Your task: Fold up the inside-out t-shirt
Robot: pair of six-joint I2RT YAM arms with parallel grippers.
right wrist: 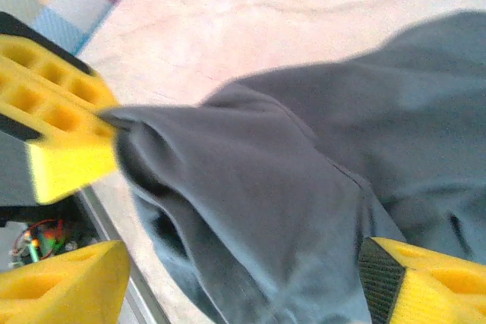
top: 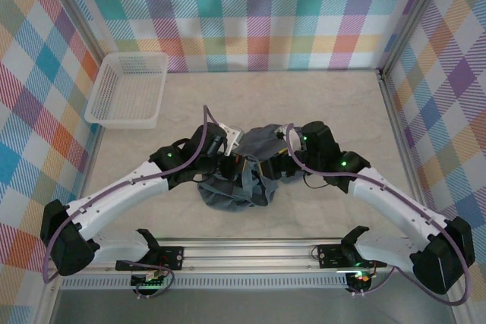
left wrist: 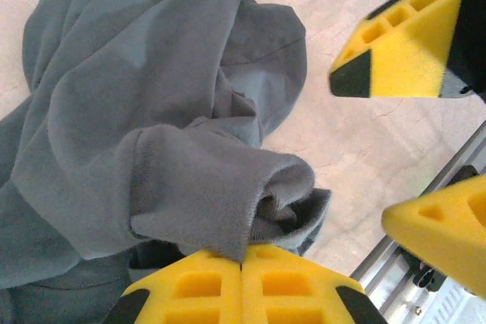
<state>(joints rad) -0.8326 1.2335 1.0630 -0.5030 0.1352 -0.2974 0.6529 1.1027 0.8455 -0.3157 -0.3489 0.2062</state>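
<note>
Your left claw point(left wrist: 243, 262) is pinched shut on a bunched fold of the inside-out t-shirt point(top: 228, 193), which lies heaped mid-counter point(top: 304, 96) between the arms, while your right claw point(left wrist: 368, 146) gapes open alongside, probably ready for a fresh hold.

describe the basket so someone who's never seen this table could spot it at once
On the pale stone-look table walled by pastel plaid cloth, look to the far left corner. There sits the white plastic lattice basket, shallow and rectangular. Unlike the crumpled dark slate-grey fabric t-shirt at mid-table, it is rigid, pale and open-meshed.
</note>
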